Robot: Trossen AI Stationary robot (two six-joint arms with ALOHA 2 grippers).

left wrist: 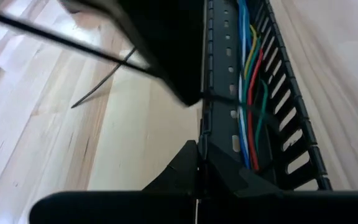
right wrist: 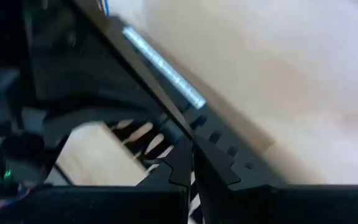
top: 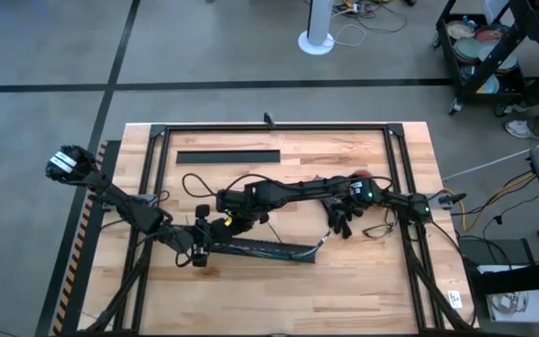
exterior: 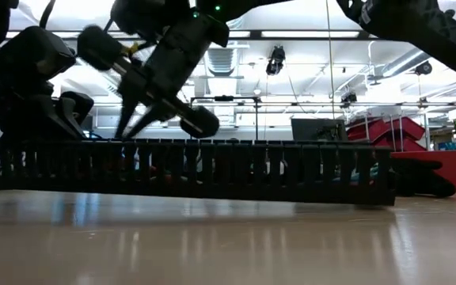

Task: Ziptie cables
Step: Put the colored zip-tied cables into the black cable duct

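Cables [left wrist: 250,93], coloured strands here, lie along the inside of the black slotted duct [left wrist: 291,118] near the middle of your table, with your left gripper [left wrist: 197,163] pressed together at the duct's wall and your right gripper [right wrist: 190,163] likewise pressed together on its rim, a ziptie [left wrist: 101,84] lying beside it.

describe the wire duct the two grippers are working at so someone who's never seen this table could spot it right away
Start from the wooden table and look at its near half, between the two dark arms. The duct lies there, a long black comb-toothed channel with coloured wires running inside it. The other long black piece, at the far side, is a flat plain strip without teeth.
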